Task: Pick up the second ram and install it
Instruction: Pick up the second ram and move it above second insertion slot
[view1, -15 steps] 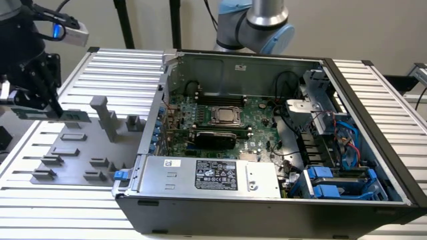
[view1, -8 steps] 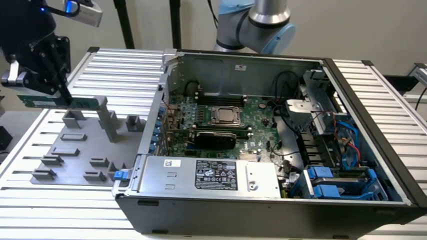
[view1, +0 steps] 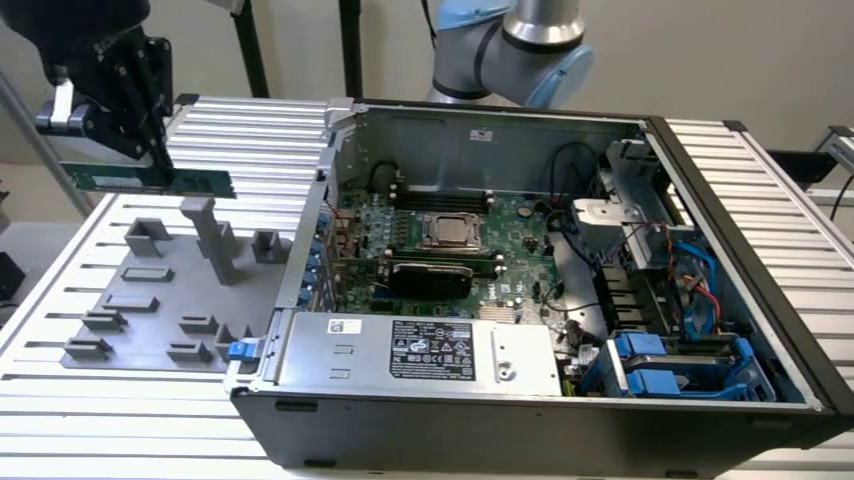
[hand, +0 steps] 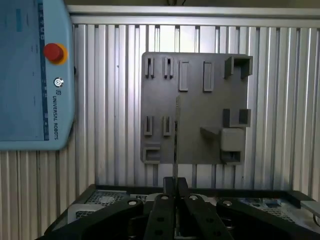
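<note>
Gripper (hand: 175, 184) fingers are seen clamped on the second ram (view1: 200, 184), which is held edge-on above the gray fixture plate (view1: 147, 300), not touching it. Risk judged: the stick could be pivoted within so narrow a pinch and arrive skewed.

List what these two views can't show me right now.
1. Wrist view: the second ram is edge-on, so its chips and contacts are hidden.
2. Exterior view: the gripper covers the ram's top middle.
3. Exterior view: the motherboard slots are too small to tell empty from filled.
</note>
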